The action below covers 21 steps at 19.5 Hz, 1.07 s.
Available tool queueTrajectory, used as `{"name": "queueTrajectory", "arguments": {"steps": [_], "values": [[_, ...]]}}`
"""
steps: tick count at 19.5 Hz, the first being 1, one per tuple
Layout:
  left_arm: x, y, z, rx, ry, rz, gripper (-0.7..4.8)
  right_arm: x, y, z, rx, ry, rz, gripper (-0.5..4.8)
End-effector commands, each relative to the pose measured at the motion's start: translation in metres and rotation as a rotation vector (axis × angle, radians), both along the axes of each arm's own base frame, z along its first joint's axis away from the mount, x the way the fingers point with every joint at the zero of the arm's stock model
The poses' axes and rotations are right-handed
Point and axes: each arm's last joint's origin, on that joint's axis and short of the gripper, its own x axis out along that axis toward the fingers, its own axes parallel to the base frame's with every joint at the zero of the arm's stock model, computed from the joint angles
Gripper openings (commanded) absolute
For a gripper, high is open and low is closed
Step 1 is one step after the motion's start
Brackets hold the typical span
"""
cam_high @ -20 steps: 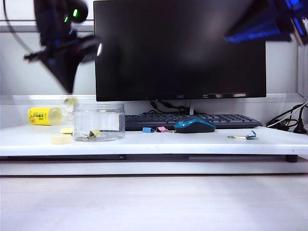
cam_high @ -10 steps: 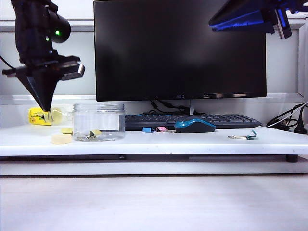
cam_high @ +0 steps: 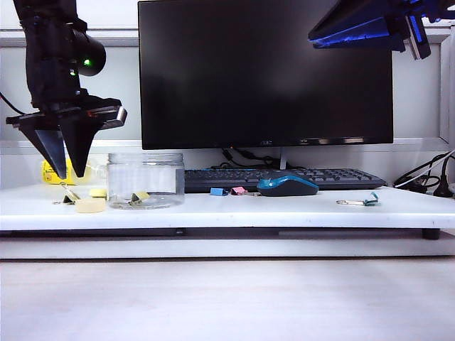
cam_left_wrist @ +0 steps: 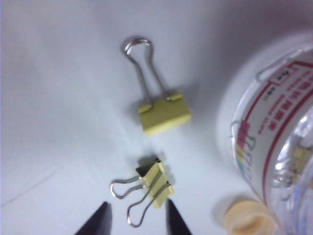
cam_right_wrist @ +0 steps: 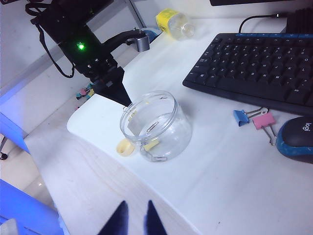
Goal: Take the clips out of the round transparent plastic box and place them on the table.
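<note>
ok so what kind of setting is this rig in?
Most likely an office desk workstation: a computer monitor stands over a keyboard and blue mouse on a white table, with binder clips scattered around.

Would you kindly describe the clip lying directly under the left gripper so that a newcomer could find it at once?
Start at the round transparent plastic box near the left end of the table; the open left gripper hangs just beside it. Two yellow clips lie below. The wanted clip, nearest the fingertips, lies tipped on its side with both wire handles splayed, whereas its neighbour lies flat, handles together.
</note>
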Motion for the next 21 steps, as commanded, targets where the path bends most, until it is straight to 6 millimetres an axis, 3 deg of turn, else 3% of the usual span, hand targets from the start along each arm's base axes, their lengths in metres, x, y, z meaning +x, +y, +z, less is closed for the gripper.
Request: {"name": "queueTrajectory", "arguments": {"steps": [1, 3, 6, 8, 12, 14, 18, 21], "values": [[-0.005, -0.002, 0.016, -0.126, -0.021, 0.014, 1.56, 0.0, 0.0, 0.003, 0.009, -0.017, 0.009, 0.53], [-0.013, -0.004, 0.035, -0.245, -0.063, -0.007, 1.56, 0.0, 0.0, 0.003, 0.009, -0.017, 0.009, 0.53], [-0.028, -0.007, 0.059, -0.277, -0.116, -0.034, 1.55, 0.002, 0.001, 0.0, 0.005, -0.006, 0.008, 0.53], [-0.035, -0.019, 0.066, -0.305, -0.125, -0.077, 1.55, 0.006, 0.002, -0.003, 0.002, 0.005, 0.009, 0.53], [-0.046, -0.059, 0.064, -0.28, -0.123, -0.18, 1.52, 0.009, 0.003, -0.006, -0.001, 0.016, 0.01, 0.53], [-0.049, -0.073, 0.056, -0.111, -0.138, -0.191, 1.52, 0.008, 0.003, -0.006, 0.005, 0.018, 0.031, 0.53], [-0.046, -0.087, 0.032, -0.022, -0.044, -0.169, 1.53, 0.007, 0.004, -0.006, 0.019, 0.029, 0.065, 0.53], [-0.046, -0.09, 0.031, -0.037, -0.041, -0.143, 1.52, 0.007, 0.004, -0.006, 0.025, 0.036, 0.062, 0.53]]}}
